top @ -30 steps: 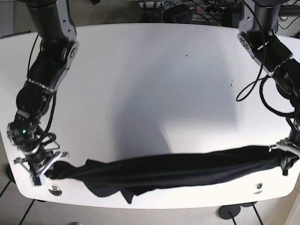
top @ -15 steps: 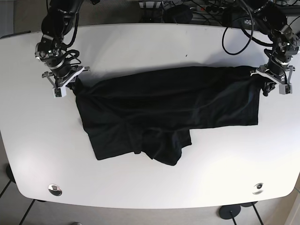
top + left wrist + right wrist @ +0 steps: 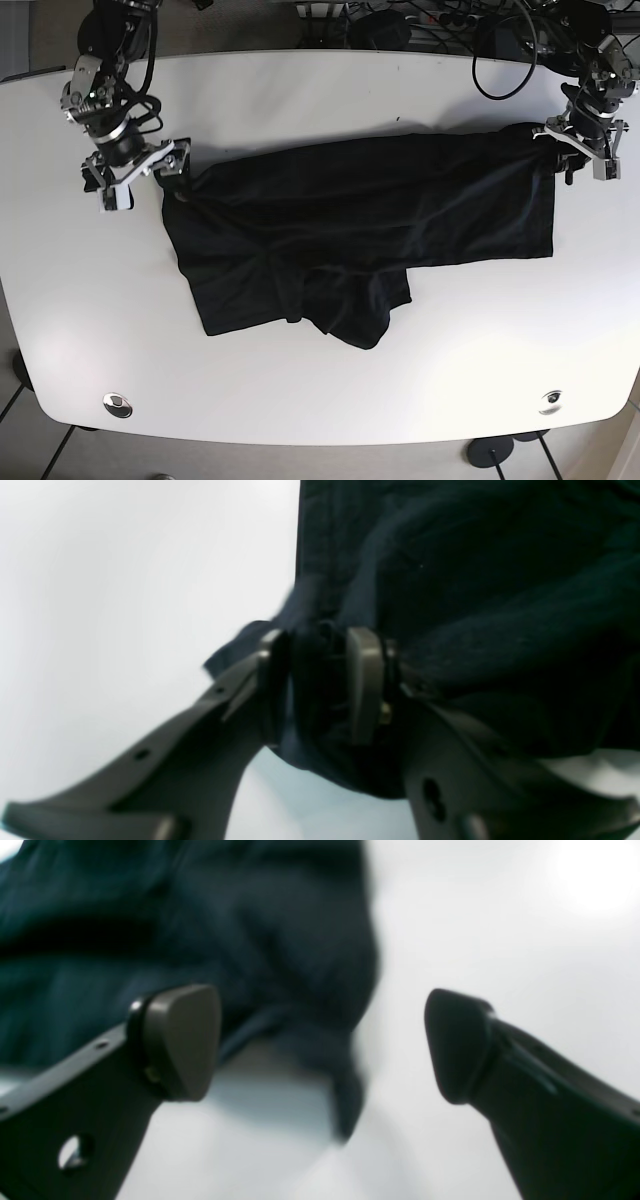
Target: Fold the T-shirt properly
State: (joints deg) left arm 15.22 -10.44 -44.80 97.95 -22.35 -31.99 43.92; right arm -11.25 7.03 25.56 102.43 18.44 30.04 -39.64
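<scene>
Left claw (image 3: 320,690) is opening to let go of a bunched corner of the black T-shirt (image 3: 360,235), its two grey pads slightly apart with dark cloth between them; in the base view this claw (image 3: 577,150) sits at the shirt's far right corner. Right claw (image 3: 320,1045) stands wide apart, with the shirt's (image 3: 200,930) edge lying between and behind its pads and touching neither that can be seen; in the base view it (image 3: 140,172) hovers just beside the shirt's far left corner. No brand, label or writing can be read anywhere on the cloth or the arms. The surface is a white table (image 3: 330,110) with rounded corners, plain apart from a few small dark specks and two round metal fittings (image 3: 117,404) near its near edge. Beyond the far edge lie tangled black cables (image 3: 420,20), and tiled floor shows at the near corners. The shirt lies spread and creased across the middle of the table, its far edge stretched between the two claws and a folded flap hanging toward the near side.
</scene>
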